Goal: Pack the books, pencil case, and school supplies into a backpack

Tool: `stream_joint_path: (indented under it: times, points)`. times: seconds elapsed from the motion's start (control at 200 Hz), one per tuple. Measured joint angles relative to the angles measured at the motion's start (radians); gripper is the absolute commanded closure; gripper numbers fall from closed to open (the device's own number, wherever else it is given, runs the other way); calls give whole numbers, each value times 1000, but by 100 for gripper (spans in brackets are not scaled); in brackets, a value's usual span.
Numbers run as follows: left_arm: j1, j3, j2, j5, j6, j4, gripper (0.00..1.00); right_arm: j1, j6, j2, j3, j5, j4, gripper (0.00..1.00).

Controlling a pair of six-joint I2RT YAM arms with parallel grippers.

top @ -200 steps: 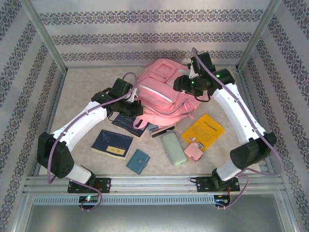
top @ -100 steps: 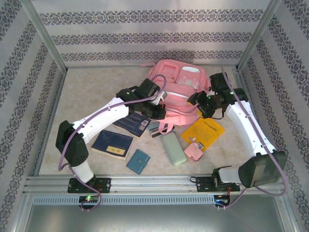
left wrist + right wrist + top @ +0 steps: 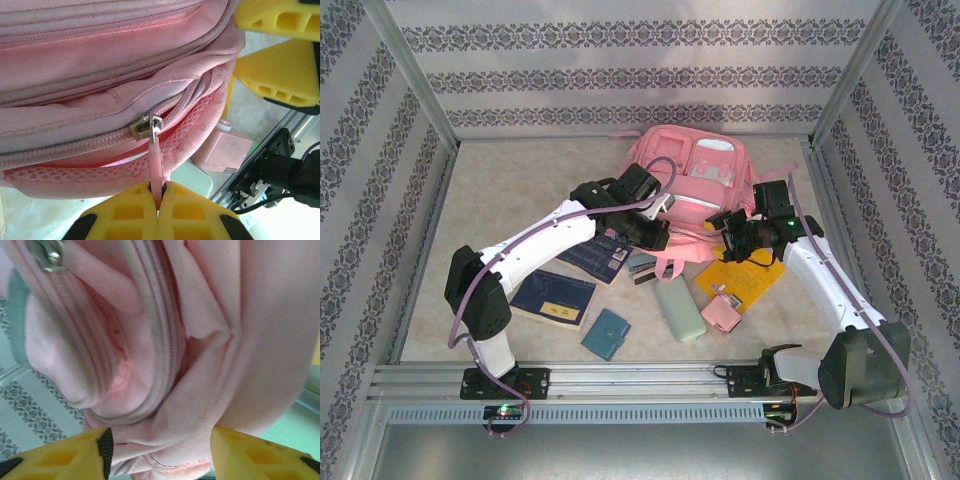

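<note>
The pink backpack [image 3: 692, 170] lies at the back centre. My left gripper [image 3: 656, 226] [image 3: 159, 192] is shut on the pink zipper pull [image 3: 156, 160] hanging from the metal slider [image 3: 146, 126] at the backpack's near edge. My right gripper [image 3: 728, 224] [image 3: 160, 455] is closing on a bunched fold of the backpack [image 3: 200, 390] at its near right corner. In front lie two navy books [image 3: 553, 298] [image 3: 603, 255], a teal notebook [image 3: 606, 333], the yellow book [image 3: 745, 272], the mint pencil case [image 3: 680, 308], the pink squarish item [image 3: 723, 315] and the stapler [image 3: 645, 264].
Patterned walls with metal posts [image 3: 415, 90] close in the table on three sides. A metal rail [image 3: 640, 380] runs along the near edge. Bare tabletop [image 3: 510, 185] lies to the left of the backpack.
The backpack has shifted to the right. My left gripper followed it to its near edge, holding the pull. My right gripper came down and nearer, to the backpack's right corner.
</note>
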Motion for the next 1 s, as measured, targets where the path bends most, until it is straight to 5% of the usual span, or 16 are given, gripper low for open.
stream_joint_path:
  times: [0.26, 0.49, 0.999]
  points:
    - [-2, 0, 0, 0, 9, 1, 100, 1, 5, 52, 0, 34, 38, 64]
    - [-18, 0, 0, -4, 13, 6, 100, 0, -61, 91, 20, 101, 18, 100]
    - [33, -88, -50, -82, 19, 50, 100, -29, -262, 97, 116, 189, -97, 100]
